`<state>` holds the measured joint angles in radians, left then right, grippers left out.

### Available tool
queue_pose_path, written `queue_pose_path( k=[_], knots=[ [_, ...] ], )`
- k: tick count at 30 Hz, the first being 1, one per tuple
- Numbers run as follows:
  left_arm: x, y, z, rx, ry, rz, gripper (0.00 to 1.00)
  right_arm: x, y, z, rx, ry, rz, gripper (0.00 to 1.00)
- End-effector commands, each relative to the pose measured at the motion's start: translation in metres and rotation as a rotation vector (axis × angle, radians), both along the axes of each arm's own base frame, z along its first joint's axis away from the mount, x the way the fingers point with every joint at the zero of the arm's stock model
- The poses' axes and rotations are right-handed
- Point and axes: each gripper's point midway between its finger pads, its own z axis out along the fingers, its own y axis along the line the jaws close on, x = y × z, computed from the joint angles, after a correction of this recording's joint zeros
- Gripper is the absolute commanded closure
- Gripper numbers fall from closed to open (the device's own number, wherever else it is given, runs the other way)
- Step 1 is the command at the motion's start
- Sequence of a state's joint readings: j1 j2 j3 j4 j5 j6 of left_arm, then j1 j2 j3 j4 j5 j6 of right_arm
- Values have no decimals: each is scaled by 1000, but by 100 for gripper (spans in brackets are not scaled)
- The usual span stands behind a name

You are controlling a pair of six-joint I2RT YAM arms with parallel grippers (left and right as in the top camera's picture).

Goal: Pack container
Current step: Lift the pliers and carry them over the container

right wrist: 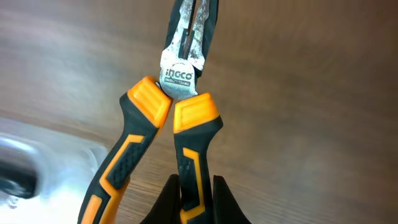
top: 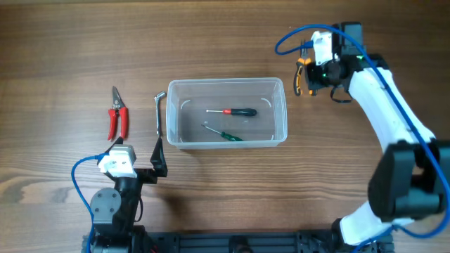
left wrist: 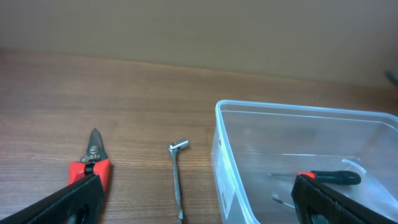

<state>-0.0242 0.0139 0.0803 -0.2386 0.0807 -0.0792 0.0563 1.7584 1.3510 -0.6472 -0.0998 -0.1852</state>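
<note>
Overhead: the container [top: 226, 81] is seen mid-tabletop [top: 56, 42], long side across the view. Two screwdrivers are lying inside it, one with a red-and-black handle [top: 238, 112] and one with a green handle [top: 228, 135]. An L-shaped metal wrench [top: 159, 112] is laid just beside the container's left wall. Red-handled pruning shears [top: 117, 118] are placed further left. The left gripper [top: 159, 160] is positioned near the container's near-left corner. The right gripper [top: 308, 74] is positioned just off the far-right corner, with orange-and-black pliers [top: 298, 84] held in it.

Left wrist: jaws are seen wide apart, nothing between them. Shears, wrench and the container's left end are framed between them, and the red-and-black screwdriver can be made out through the open top.

Right wrist: jaws are clamped on one handle of the pliers. The other handle is left free. The pliers' nose is slightly open and pointed away from the camera. A blurred corner of the container is seen at lower left, and wood grain is seen behind the pliers.
</note>
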Motion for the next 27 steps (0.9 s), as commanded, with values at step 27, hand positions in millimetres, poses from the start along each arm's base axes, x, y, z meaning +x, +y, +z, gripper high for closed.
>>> queue_pose_path(
  k=[27],
  knots=[
    [0,-1,-1,17,-6,-11,0,-99,169,134,-10,-369,884,96]
  ],
)
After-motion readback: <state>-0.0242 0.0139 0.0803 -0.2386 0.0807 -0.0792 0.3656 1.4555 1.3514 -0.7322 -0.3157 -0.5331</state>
